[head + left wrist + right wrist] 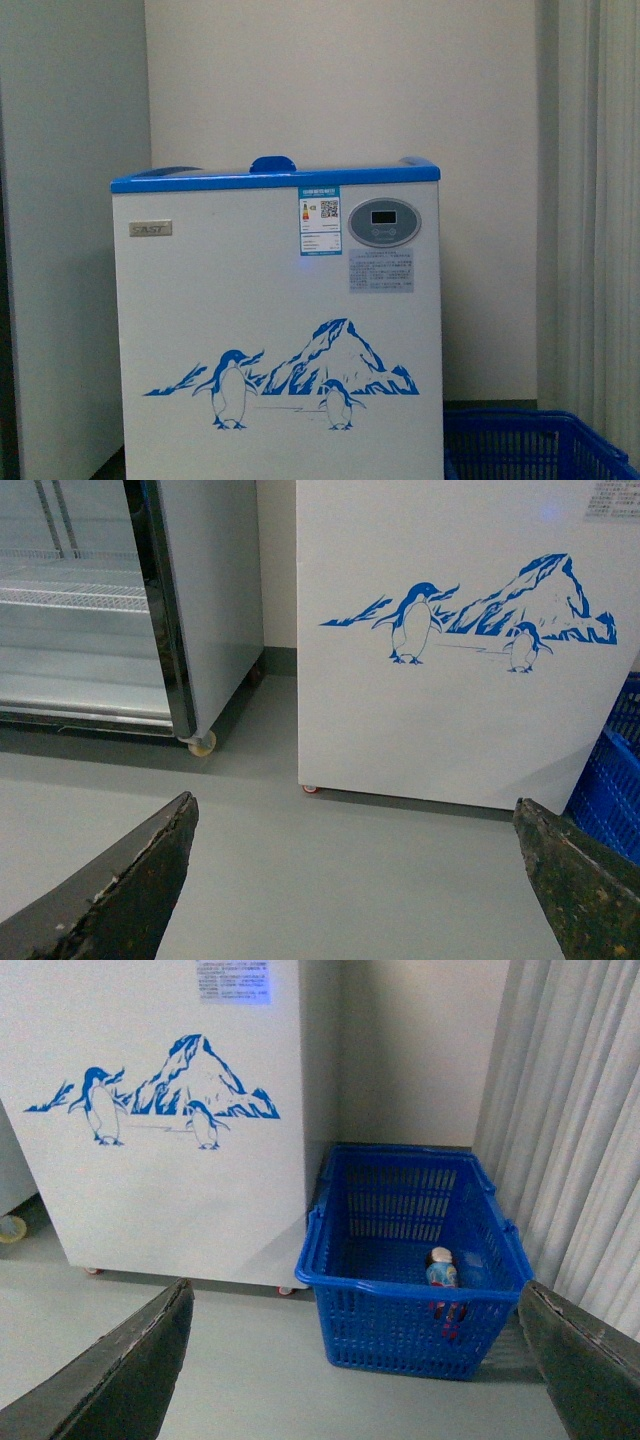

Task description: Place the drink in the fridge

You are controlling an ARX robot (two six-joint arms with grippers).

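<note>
1. Front view — level and near, facing the fridge (pixel 275 300) head-on.
2. Left wrist view — low, tilted down over the floor (pixel 320 870) toward the fridge base and cabinet (pixel 215 600).
3. Right wrist view — tilted down at the fridge base and crate (pixel 410 1260).
4. All three share the penguin art (pixel 290 385).

- The fridge (pixel 275 330) fills the centre of the front frame, with the wall (pixel 340 80) behind it.
- The cabinet (pixel 60 250) stands at the frame's left edge, beside the fridge.
- The crate (pixel 530 445) sits at lower right, just beside the fridge.
- The drink (pixel 440 1270) stands inside the crate.
</note>
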